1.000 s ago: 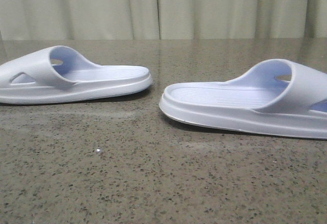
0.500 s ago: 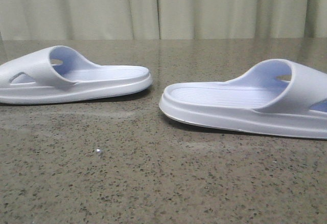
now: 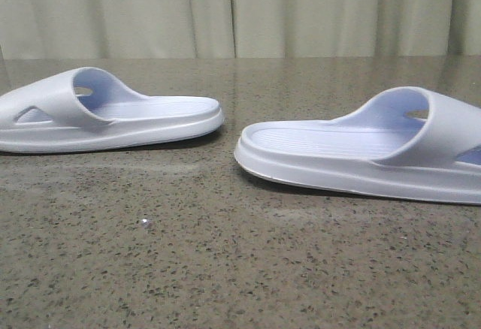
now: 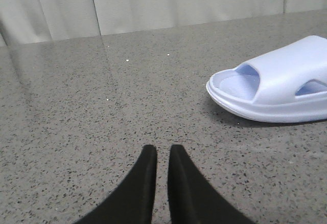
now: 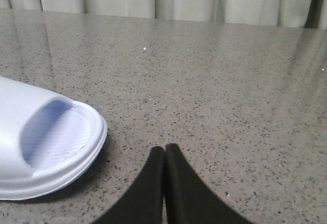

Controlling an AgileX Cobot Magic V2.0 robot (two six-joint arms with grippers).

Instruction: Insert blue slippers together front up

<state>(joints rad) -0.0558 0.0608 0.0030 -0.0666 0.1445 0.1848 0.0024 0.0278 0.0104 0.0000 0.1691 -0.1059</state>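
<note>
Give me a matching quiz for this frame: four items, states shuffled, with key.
Column 1:
1. left slipper
2. right slipper
3. left gripper
4. right gripper

Column 2:
A. fingertips touching, empty
B. heel end points right in the front view
C. narrow gap between fingertips, empty
D. heel end points left in the front view

Pairs: 1-B, 2-D, 3-C, 4-A

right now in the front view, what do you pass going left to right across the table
left slipper with its strap at the far left, heel end toward the middle → bare gap of table → right slipper with its strap at the far right
</note>
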